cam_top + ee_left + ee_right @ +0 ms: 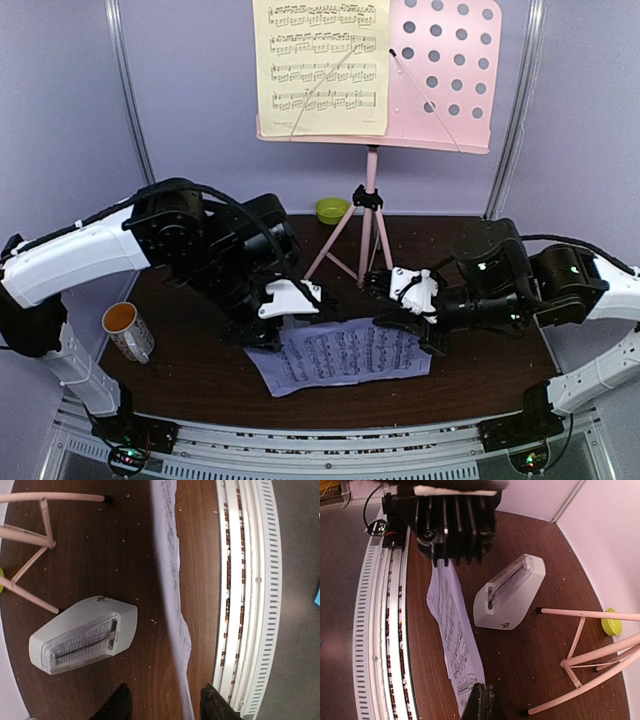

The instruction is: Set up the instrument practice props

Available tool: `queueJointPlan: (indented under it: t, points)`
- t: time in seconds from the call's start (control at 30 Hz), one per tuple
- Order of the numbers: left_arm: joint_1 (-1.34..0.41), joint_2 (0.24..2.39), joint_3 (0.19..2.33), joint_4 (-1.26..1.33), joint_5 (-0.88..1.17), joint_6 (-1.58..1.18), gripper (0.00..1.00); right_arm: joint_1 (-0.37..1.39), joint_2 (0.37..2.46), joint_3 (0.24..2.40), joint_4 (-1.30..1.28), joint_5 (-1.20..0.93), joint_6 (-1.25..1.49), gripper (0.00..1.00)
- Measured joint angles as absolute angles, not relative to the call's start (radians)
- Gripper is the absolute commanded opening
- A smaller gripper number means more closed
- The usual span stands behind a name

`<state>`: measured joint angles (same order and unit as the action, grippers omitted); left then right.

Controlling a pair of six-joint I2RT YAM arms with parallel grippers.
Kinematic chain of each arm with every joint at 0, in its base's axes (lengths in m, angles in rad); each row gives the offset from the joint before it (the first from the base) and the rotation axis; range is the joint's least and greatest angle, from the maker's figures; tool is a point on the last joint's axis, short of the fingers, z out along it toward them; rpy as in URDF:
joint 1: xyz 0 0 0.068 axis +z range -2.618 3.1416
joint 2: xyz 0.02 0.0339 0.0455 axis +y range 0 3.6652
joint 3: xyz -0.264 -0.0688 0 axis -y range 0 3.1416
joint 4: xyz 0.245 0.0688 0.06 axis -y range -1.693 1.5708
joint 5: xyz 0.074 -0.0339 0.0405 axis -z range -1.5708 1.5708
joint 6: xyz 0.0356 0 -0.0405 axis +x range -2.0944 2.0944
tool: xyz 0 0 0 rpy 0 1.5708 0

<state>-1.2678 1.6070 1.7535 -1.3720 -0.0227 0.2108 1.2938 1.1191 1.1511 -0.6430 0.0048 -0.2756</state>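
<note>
The pink music stand (pixel 372 215) stands at the back with the yellow sheet (pixel 320 65) on the left of its perforated desk. The lavender sheet (pixel 345 355) is held up above the table at the front centre between both grippers. My left gripper (pixel 265 338) is open, and the sheet's edge (pixel 172 580) runs between its fingers (pixel 118 705). My right gripper (pixel 486 704) is shut on the sheet's other end (pixel 455 630). The pale-grey metronome (pixel 85 635) stands upright beside the stand's legs; it also shows in the right wrist view (pixel 510 592). I cannot make it out from above.
A white mug with orange inside (pixel 128 330) stands front left. A lime-green bowl (pixel 332 210) sits behind the stand's legs (pixel 590 655). The ribbed metal rail (pixel 245 605) runs along the table's near edge, close to the sheet.
</note>
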Motion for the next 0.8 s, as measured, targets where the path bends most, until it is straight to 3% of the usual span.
queueJointPlan:
  t: [0.17,0.3,0.4,0.5,0.8]
  points:
    - [-1.19,1.389,1.586,-1.194,-0.058,0.162,0.79,1.243,0.97,1.107,-0.55,0.031,-0.253,0.0]
    - [-1.117,1.06,1.361,-0.874,-0.086,0.126,0.95,1.19,0.834,1.067,-0.43,0.031,-0.22,0.0]
    - [-1.11,0.828,1.152,-0.601,-0.094,0.096,0.97,1.15,0.767,1.05,-0.334,0.023,-0.183,0.0]
    - [-1.11,0.754,1.016,-0.384,-0.092,0.07,0.98,1.122,0.721,1.024,-0.228,-0.007,-0.138,0.0]
    - [-1.11,0.978,0.826,0.121,-0.049,0.014,0.98,1.097,0.7,0.991,-0.013,-0.15,0.006,0.0]
